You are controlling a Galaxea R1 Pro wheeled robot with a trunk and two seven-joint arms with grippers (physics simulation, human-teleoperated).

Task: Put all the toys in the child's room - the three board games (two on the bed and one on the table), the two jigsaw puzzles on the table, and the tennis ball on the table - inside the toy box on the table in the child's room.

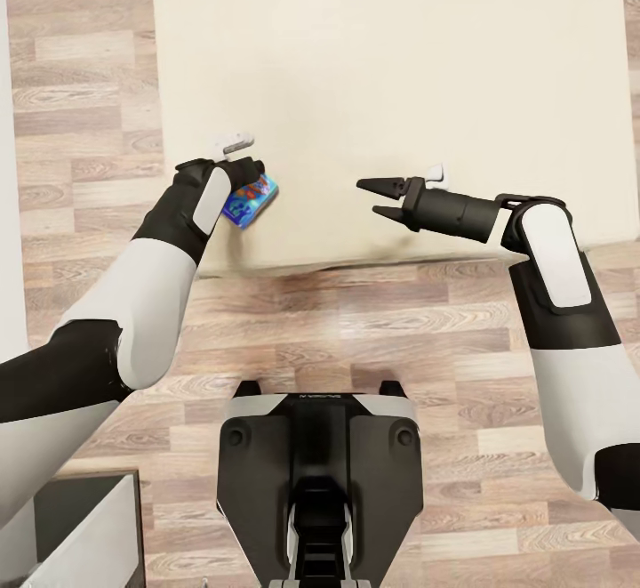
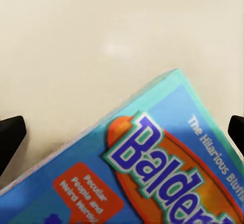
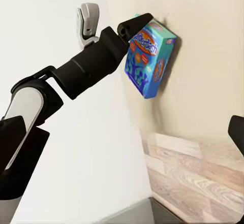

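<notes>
Blue board game (image 1: 252,200) — bed (image 1: 400,81) edge

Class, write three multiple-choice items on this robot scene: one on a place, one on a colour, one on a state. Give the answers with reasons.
1. Where is the board game?
A. near the edge of the bed
B. on the floor
C. on the robot's base

2. What is the game box's main colour?
A. red
B. blue
C. grey

3. How is the right claw?
A. shut on a ball
B. open and empty
C. holding the game

Answers:
1 A, it lies on the beige mattress at the left claw.
2 B, blue with a teal edge.
3 B, its fingers are spread with nothing between.
</notes>
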